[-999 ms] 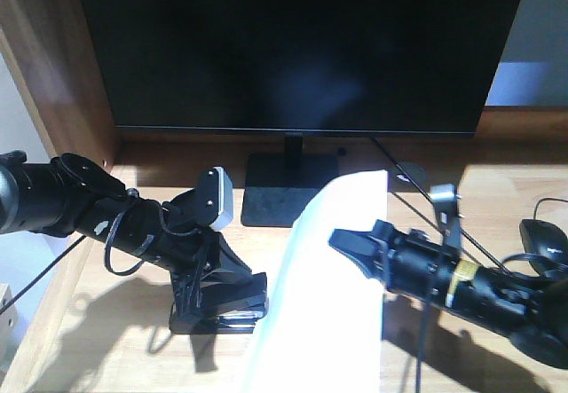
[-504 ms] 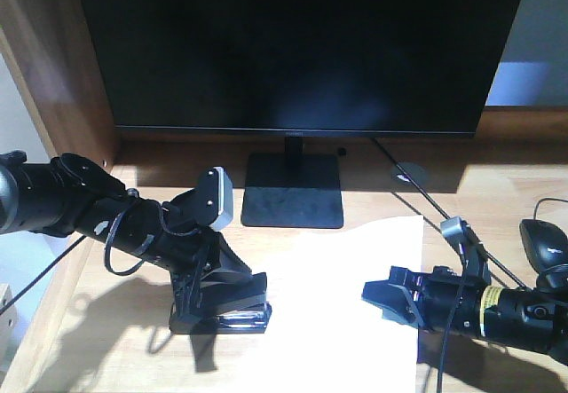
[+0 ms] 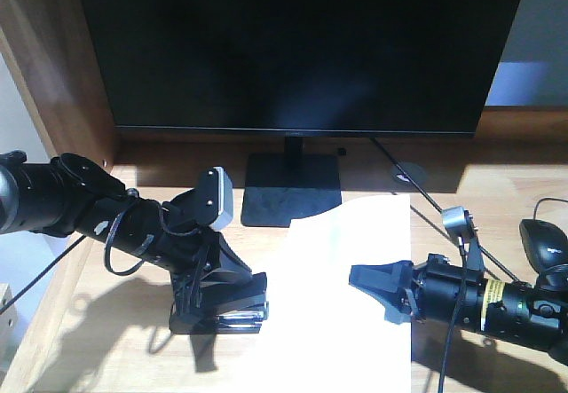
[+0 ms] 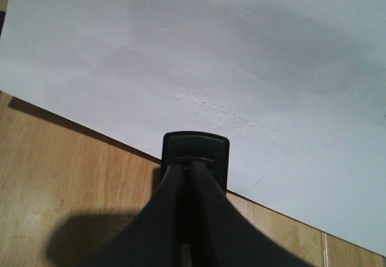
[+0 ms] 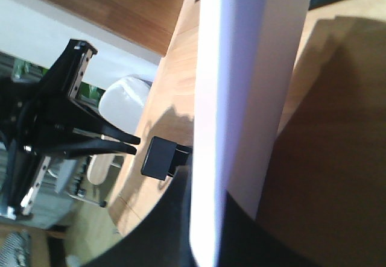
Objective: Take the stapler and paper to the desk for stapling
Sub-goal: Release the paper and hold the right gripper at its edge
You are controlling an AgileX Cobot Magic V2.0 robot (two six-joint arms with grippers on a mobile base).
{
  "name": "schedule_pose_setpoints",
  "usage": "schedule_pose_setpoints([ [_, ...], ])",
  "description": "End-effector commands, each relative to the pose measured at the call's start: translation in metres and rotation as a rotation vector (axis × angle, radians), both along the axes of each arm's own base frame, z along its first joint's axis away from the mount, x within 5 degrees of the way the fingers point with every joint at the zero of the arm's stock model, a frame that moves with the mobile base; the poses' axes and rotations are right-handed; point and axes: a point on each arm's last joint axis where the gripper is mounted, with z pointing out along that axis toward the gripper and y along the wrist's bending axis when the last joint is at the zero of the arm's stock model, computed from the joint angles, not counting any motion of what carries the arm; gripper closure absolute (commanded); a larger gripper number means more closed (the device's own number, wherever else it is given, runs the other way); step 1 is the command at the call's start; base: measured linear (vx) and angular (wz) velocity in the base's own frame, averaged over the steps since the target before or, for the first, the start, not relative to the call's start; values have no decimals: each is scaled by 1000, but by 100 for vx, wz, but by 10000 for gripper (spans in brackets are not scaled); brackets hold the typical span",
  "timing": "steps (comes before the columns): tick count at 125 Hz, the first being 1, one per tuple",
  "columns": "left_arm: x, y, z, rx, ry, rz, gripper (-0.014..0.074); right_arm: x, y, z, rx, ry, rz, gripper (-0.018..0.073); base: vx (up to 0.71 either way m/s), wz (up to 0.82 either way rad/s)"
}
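- Paper (image 3: pixel 351 295) lies over the middle of the bench (image 3: pixel 98 340), a white sheet in front of the monitor stand (image 3: pixel 293 193); its right edge is lifted, pinched in the right claw (image 3: pixel 383 288).
- Right wrist view shows the sheet (image 5: pixel 241 92) edge-on and running straight out of that claw, which is closed down on it; the claw's own tips are hidden behind the sheet.
- Stapler (image 3: pixel 222 309), small and black, sits on the bench at the sheet's left edge, under the left claw (image 3: pixel 226 300).
- Left claw is narrow, its two black fingers (image 4: pixel 175 219) nearly together and resting on top of the stapler; in the left wrist view the stapler's rounded black end (image 4: pixel 195 155) shows just past the fingertips, right at the paper's edge (image 4: pixel 199 68).
- Whether the stapler's mouth is over the sheet or only touching its border cannot be told.
- Monitor (image 3: pixel 302 47), dark and unlit, fills the back of the front view, with a brown wooden side panel (image 3: pixel 53 65) to its left.
- Black mouse (image 3: pixel 543 242) rests at the far right of the bench, near the right arm, and cables run past it.
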Motion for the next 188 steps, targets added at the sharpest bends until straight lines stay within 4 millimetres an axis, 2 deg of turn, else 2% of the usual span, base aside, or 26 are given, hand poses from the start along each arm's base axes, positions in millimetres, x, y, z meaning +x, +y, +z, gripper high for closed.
schedule_pose_setpoints([
  [1, 1, -5, 23, -70, -37, 12, 603, 0, 4, 29, 158, -182, 56, 562, 0, 0],
  [30, 1, -5, 23, -70, -37, 12, 603, -6, 6, 37, 102, -297, 130, 562, 0, 0],
  [54, 1, -5, 23, -70, -37, 12, 603, -7, 5, 59, 90, -416, 105, 562, 0, 0],
  [71, 1, -5, 23, -70, -37, 12, 603, -8, 5, 63, 95, -410, 96, 562, 0, 0],
  [110, 1, -5, 23, -70, -37, 12, 603, 0, 3, 28, 53, -232, 61, 562, 0, 0],
  [124, 1, -5, 23, -70, -37, 12, 603, 3, 2, 13, 81, -171, 33, 562, 0, 0],
  [147, 1, -5, 23, -70, -37, 12, 603, 4, 3, -2, 134, -118, 21, 562, 0, 0],
  [169, 1, -5, 23, -70, -37, 12, 603, 3, 20, -12, 143, -77, 32, 562, 0, 0],
  [188, 1, -5, 23, -70, -37, 12, 603, 7, 30, -17, 153, -57, -37, 562, 0, 0],
])
